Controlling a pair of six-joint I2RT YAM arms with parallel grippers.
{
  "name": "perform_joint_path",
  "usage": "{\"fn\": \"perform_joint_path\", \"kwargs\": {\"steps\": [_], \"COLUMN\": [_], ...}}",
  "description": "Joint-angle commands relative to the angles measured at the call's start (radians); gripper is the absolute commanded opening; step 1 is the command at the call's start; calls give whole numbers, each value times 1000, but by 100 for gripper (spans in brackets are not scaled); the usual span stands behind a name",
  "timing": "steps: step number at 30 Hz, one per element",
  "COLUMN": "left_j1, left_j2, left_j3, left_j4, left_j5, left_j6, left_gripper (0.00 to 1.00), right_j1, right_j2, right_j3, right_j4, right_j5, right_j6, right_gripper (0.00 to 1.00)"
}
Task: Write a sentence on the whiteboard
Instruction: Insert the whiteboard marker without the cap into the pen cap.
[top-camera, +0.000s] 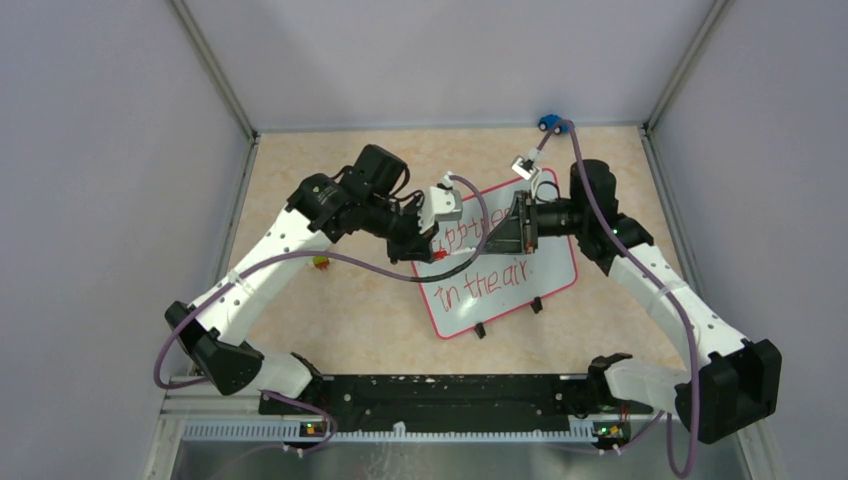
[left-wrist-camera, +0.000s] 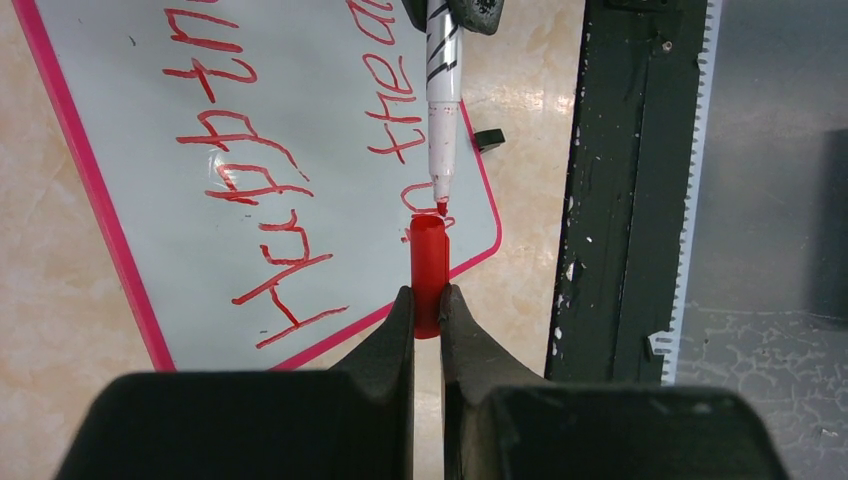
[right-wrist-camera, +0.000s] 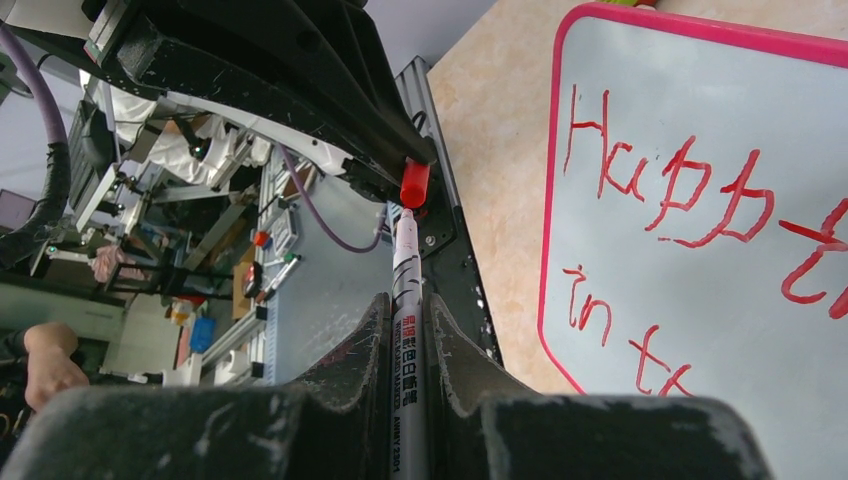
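Tabletop of beige mottled stone pattern (top-camera: 350, 310) is spread beneath both grippers. Directly under the meeting point of the two grippers lies the flat glossy white rectangular whiteboard with its thin pink-red frame (top-camera: 500, 308), resting on the tabletop and turned at an angle. Across it runs the sentence in thin red handwritten lettering (top-camera: 487, 280), in two lines. The upper line begins "Happ" and is partly hidden under the grippers. The lower line reads "in the air". A closing full stop cannot be made out.

Above the board, the left gripper (left-wrist-camera: 427, 296) is closed on a short red plastic cylindrical cap (left-wrist-camera: 428, 262), pinched near its closed end, with the open mouth pointed straight ahead of the fingers. Opposite it, the right gripper (right-wrist-camera: 405, 300) is clamped around the barrel of a slim white marker with black print (right-wrist-camera: 405, 262), whose red tip (left-wrist-camera: 441, 205) is aimed forward at that mouth. Seen from the left wrist, the tip is at the rim of the cap; whether it is already inside cannot be told.

With the lettering laid down, the writing is judged to be finished or nearly so, and recapping is taken as the step in hand. The next move is expected to call for the marker and cap being kept on one line and pushed together until the cap is seated. A slight sideways offset would be likely to let the tip skid off the rim or smear ink on it.
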Motion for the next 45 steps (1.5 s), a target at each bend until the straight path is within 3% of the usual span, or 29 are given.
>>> {"fn": "perform_joint_path", "kwargs": {"steps": [1,13,28,34,38,41,45], "left_j1": [-10,-29,-75,-74,-63,-16,152], "left_j2": [-28,-16,80,93,93,68,1], "left_j3": [6,15,109,127,172,209,184], "left_j4": [18,2,42,155,190,204,320], "left_j5": [26,34,-64,-59,-60,18,275], "left_j6": [6,20,-38,-131,-177,-182,-299], "left_gripper": [0,0,0,0,19,29,63], "right_j1": [13,27,88,90,34,-52,-115], "right_j2": [5,14,66,91,106,91,77], "right_j3": [17,16,27,57,115,102,97], "right_j4": [14,8,14,56,59,203,367], "right_j5": [-8,-2,17,-21,-69,-99,-119], "right_j6": [-19,-29,-57,-41,-23,101,224], "right_gripper": [0,0,0,0,0,0,0]}}
